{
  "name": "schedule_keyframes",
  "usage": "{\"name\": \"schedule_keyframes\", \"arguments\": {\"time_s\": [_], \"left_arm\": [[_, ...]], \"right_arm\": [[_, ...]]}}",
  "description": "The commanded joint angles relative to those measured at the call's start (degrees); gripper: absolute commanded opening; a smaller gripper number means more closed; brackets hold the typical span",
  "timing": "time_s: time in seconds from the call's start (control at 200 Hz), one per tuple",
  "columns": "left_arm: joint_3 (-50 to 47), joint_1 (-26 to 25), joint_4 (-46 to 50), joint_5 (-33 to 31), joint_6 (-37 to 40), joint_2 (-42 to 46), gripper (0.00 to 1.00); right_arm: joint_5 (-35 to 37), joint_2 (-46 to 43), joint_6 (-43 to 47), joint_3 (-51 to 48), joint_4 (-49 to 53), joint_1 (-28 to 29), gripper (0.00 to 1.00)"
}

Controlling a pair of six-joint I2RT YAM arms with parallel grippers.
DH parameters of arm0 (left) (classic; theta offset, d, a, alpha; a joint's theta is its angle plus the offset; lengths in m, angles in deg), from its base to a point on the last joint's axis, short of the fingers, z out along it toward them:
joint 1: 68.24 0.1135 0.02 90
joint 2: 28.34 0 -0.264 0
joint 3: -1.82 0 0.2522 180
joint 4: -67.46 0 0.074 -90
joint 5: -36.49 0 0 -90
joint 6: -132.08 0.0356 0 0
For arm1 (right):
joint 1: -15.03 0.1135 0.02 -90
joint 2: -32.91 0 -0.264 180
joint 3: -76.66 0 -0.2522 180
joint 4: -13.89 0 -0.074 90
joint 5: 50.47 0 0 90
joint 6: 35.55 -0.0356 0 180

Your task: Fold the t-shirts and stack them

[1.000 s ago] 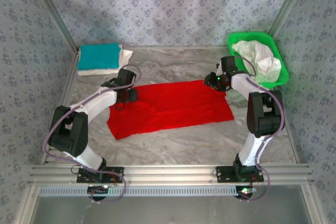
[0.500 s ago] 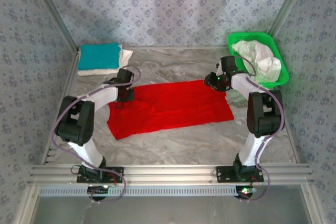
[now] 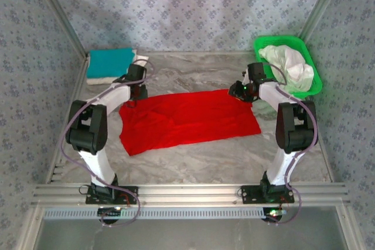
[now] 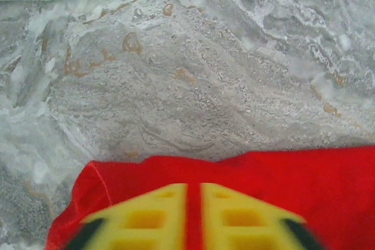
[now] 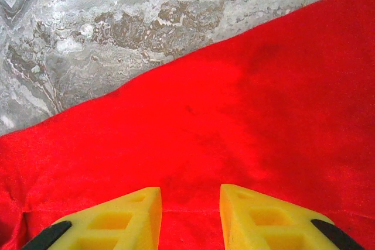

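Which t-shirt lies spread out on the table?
The red t-shirt, mid-table. The teal t-shirt sits folded far left; white cloth is bunched in the green basket.

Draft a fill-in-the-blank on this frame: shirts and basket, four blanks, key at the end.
1. The spread-out t-shirt is ____.
2. The folded t-shirt lying on the white t-shirt is ____.
3. The green basket stands in the far ____ corner.
4. The crumpled cloth inside it is ____.

Missing words: red; teal; right; white.
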Motion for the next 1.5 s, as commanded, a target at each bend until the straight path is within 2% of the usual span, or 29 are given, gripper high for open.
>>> {"name": "schedule_keyframes", "arguments": {"time_s": [0.0,0.035,0.11,0.165,0.305,0.6,0.69,0.844,1.054,1.139,1.334,1.394,1.454,1.499], "left_arm": [[-5.6,1.4,1.4,0.3,-3.9,6.1,0.29],[-7.4,2.5,0.4,1.6,-5.2,7.5,0.33],[-9.6,4.5,-1.3,5.4,-7.0,8.6,0.34],[-9.7,4.9,-1.8,7.0,-7.0,8.2,0.41],[-9.4,4.8,-2.1,10.9,-8.9,6.2,0.43],[-9.4,4.9,-4.7,11.7,-10.2,2.2,0.44],[-9.5,4.8,-4.2,11.5,-11.7,2.1,0.52],[-12.6,4.9,-5.8,11.4,-12.6,4.5,0.54],[-12.4,4.9,-8.0,12.1,-11.6,3.4,0.35],[-10.9,4.9,-7.4,12.2,-11.0,2.7,0.19],[-8.4,4.8,-6.1,11.8,-10.3,3.4,0.16],[-7.7,4.9,-5.8,11.5,-10.0,3.3,0.11],[-6.5,4.9,-4.9,11.1,-9.3,2.9,0.0],[-5.5,4.9,-4.3,10.6,-8.7,2.4,0.0]], "right_arm": [[-0.2,-0.3,1.1,0.6,1.4,-0.6,0.35],[-0.3,-0.1,1.1,0.6,1.2,-0.7,0.35],[-0.8,0.4,1.0,1.0,1.0,-0.7,0.35],[-1.0,0.8,0.9,1.3,0.9,-0.6,0.35],[-1.3,0.7,0.5,1.5,0.7,-0.6,0.35],[-2.5,0.6,0.3,1.4,0.6,-0.8,0.35],[-2.4,0.2,0.5,1.4,0.9,-1.0,0.35],[-2.4,0.1,0.8,1.4,1.1,-1.3,0.35],[-3.1,-0.1,0.1,1.7,1.0,-1.3,0.35],[-2.9,-0.7,0.0,1.8,1.1,-1.1,0.35],[-2.5,-1.3,0.1,1.8,1.5,-0.9,0.35],[-2.5,-1.3,0.0,1.6,1.4,-0.9,0.35],[-2.5,-1.2,0.0,1.6,1.4,-1.0,0.35],[-2.6,-1.2,0.0,1.6,1.4,-1.0,0.35]]}}
